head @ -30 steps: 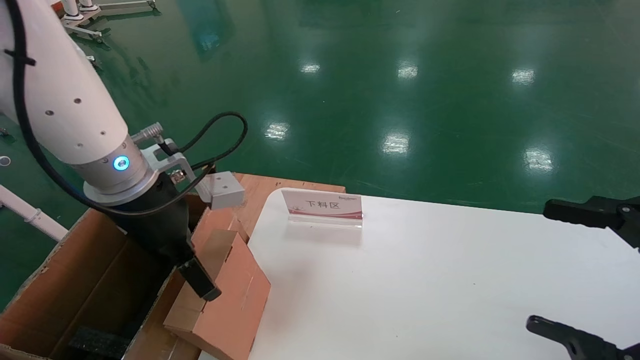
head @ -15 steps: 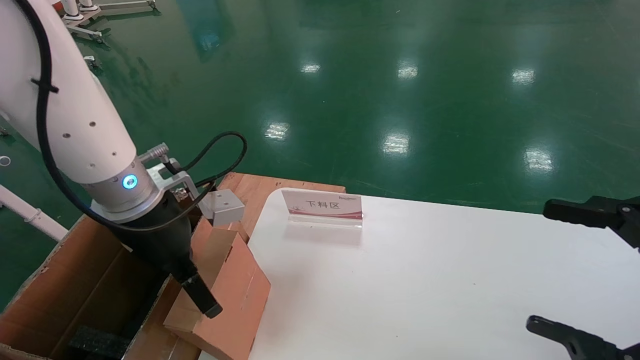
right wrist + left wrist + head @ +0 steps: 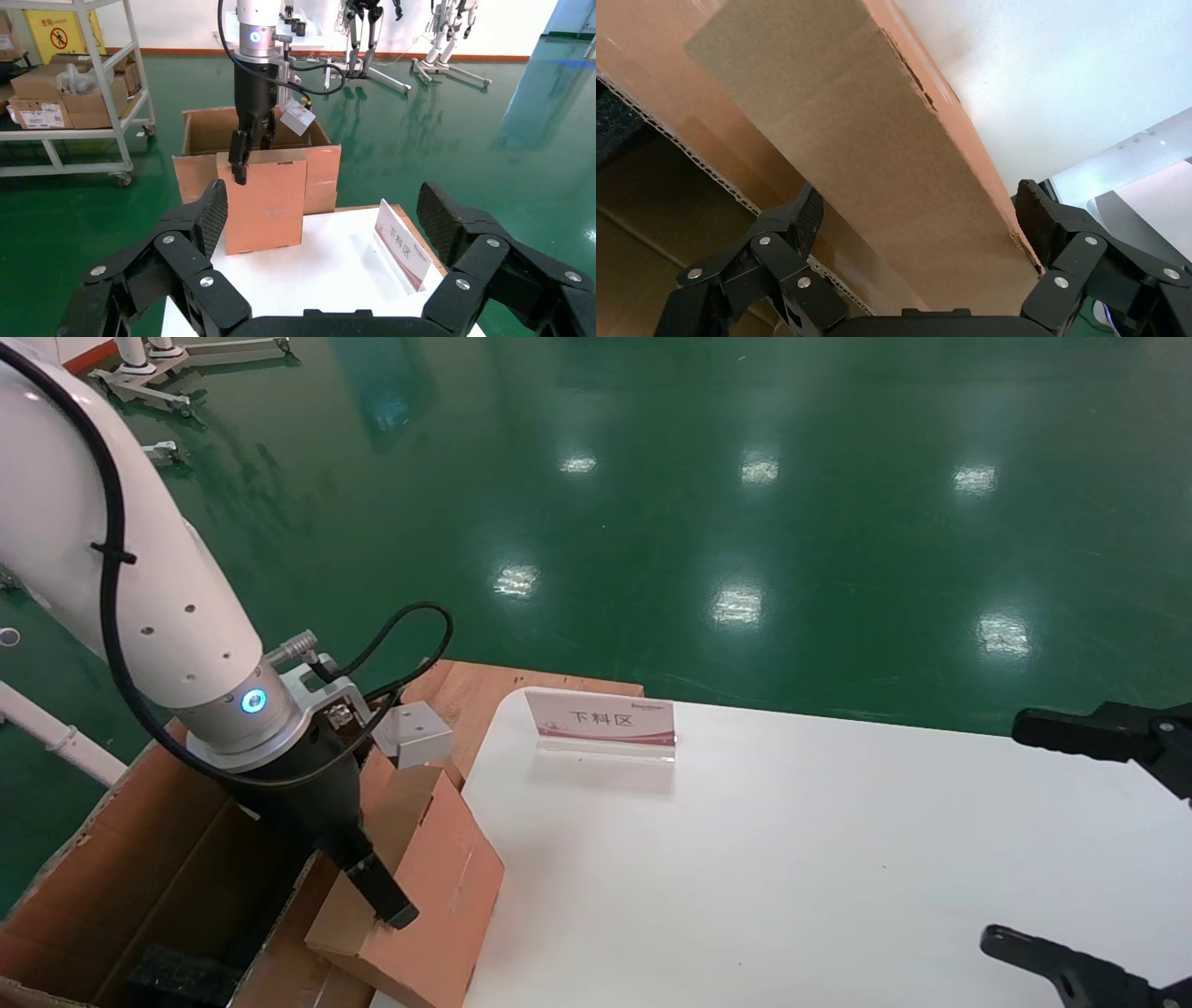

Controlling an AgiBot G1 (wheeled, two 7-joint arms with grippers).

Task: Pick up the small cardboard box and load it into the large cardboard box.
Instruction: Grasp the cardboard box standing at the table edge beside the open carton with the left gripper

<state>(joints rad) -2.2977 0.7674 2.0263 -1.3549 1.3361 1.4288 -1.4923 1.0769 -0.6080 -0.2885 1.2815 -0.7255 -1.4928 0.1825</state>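
Observation:
The small cardboard box [image 3: 438, 887] stands on edge, tilted, at the white table's left edge, against the large cardboard box [image 3: 140, 840]. My left gripper [image 3: 391, 905] is open and straddles the small box's upper edge; one finger lies on its near face and the other is hidden behind it. In the left wrist view the small box [image 3: 877, 154] runs between the spread fingers of my left gripper [image 3: 917, 203], with a gap at one pad. The right wrist view shows the small box [image 3: 267, 203] and the large box [image 3: 320, 165]. My right gripper [image 3: 1010, 831] is open and parked at the table's right.
Black foam [image 3: 177, 975] lies in the large box's bottom. A white sign with red print [image 3: 601, 719] stands at the back of the white table [image 3: 792, 859]. A wooden board [image 3: 484, 686] sits behind the table's corner. A shelf cart [image 3: 70, 84] stands across the green floor.
My left gripper has moved down along the small box's face. The small box and the right arm have not moved.

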